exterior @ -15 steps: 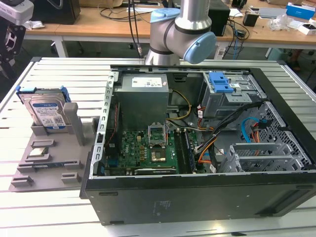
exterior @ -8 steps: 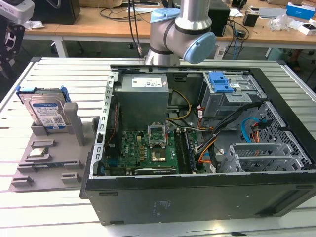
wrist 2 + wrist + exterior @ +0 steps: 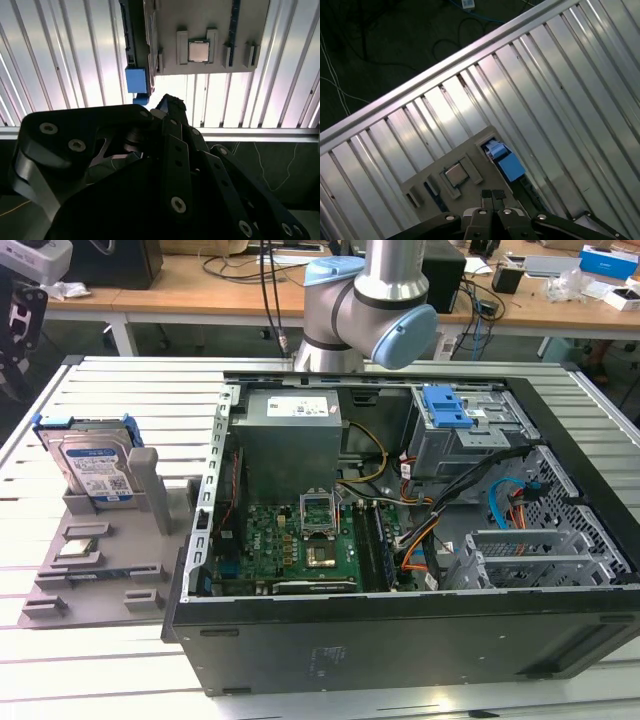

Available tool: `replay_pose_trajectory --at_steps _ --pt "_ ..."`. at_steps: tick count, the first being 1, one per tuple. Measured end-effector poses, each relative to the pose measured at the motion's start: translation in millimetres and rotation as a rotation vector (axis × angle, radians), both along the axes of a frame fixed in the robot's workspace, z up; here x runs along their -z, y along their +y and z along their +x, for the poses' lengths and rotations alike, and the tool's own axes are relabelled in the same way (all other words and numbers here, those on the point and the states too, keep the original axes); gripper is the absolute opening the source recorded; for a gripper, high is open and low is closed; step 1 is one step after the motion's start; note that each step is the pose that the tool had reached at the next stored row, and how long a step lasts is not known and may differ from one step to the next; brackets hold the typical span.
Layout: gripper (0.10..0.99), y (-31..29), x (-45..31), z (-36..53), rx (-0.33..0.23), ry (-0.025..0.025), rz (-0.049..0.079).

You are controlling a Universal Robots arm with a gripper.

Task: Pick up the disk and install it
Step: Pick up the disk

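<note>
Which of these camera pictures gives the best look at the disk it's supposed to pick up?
The exterior view: the disk stands upright in a grey holder, its labelled face toward the camera. Both wrist views show it edge-on, mostly as its blue frame.

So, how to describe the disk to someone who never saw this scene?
Find the open computer case; to the exterior view's left of it lies a grey holder. The disk stands upright at its far end: silver, blue-framed, white-and-blue label, unlike the small square chip lying flat.
</note>
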State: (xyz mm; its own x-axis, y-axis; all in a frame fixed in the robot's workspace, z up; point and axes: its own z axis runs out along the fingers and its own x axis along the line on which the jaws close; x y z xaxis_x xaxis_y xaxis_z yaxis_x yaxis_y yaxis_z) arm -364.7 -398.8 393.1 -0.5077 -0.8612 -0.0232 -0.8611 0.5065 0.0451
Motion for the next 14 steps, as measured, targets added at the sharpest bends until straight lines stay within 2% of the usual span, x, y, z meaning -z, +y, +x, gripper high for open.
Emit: replay_pose_trajectory --at_steps 6,14 --pt "0.106 0.0 0.0 0.0 -0.094 0.0000 0.000" --pt "0.106 0.0 0.1 0.0 -0.186 -0.0001 0.000"
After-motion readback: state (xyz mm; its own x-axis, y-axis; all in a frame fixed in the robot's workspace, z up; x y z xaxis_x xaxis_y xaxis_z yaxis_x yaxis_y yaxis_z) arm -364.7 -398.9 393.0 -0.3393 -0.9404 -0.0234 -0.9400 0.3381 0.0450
